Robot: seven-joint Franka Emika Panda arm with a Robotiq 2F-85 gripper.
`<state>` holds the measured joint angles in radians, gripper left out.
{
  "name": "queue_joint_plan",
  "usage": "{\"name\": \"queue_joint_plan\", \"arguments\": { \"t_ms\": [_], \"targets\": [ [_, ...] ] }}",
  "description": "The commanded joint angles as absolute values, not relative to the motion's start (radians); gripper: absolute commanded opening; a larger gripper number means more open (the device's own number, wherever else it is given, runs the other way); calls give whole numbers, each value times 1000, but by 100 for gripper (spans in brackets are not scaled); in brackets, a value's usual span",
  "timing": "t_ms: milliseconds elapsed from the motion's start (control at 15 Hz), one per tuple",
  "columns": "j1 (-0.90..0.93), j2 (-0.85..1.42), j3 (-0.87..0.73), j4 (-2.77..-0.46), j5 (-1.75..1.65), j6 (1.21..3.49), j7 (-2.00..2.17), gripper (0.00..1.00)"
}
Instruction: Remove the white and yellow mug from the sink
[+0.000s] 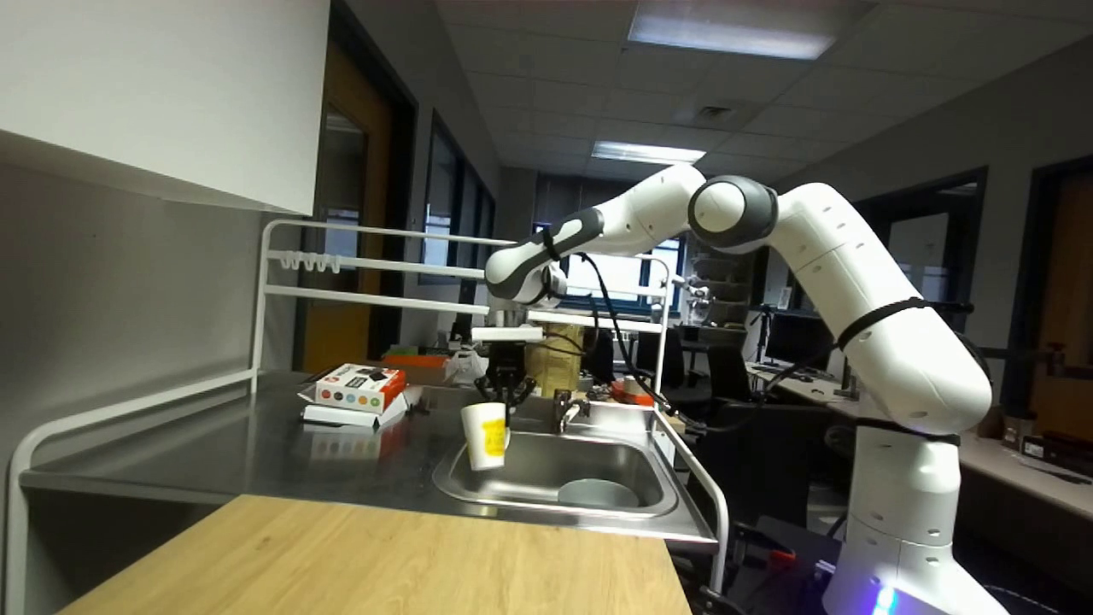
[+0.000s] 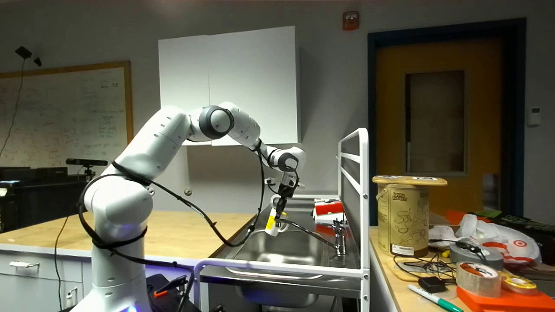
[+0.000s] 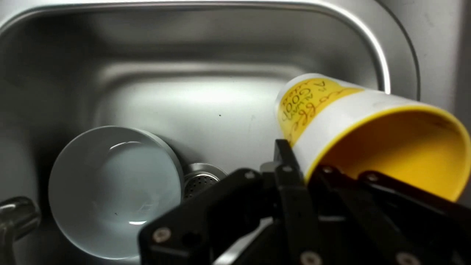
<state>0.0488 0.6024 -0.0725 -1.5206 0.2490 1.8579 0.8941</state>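
My claw point(image 2: 279, 213) is clenched on the mug point(image 1: 486, 437), exactly where I can't quite see; it hangs above the sink point(image 3: 220, 99), carry-away and set-down remaining.

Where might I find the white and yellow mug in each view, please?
In an exterior view: white and yellow mug, lower half, just left of centre.
In an exterior view: white and yellow mug, lower half, near mid-width.
Wrist view: white and yellow mug, right side, mid-height.
Shared landmark: stainless-steel sink.
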Motion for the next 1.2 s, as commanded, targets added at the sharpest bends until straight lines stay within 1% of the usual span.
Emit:
{"name": "queue_joint_plan", "arguments": {
  "t_ms": [0,267,600,800,1133],
  "targets": [
    [104,456,-79,-1652,201,1925,989,4],
    [171,438,-72,-1594,87,1917,1133,4],
    [228,521,-57,-1433,-51,1894,1242,4],
    [221,610,-37,-1312,-60,1881,1181,3],
    [150,780,22,-1130,69,1886,981,3]
  ]
}}
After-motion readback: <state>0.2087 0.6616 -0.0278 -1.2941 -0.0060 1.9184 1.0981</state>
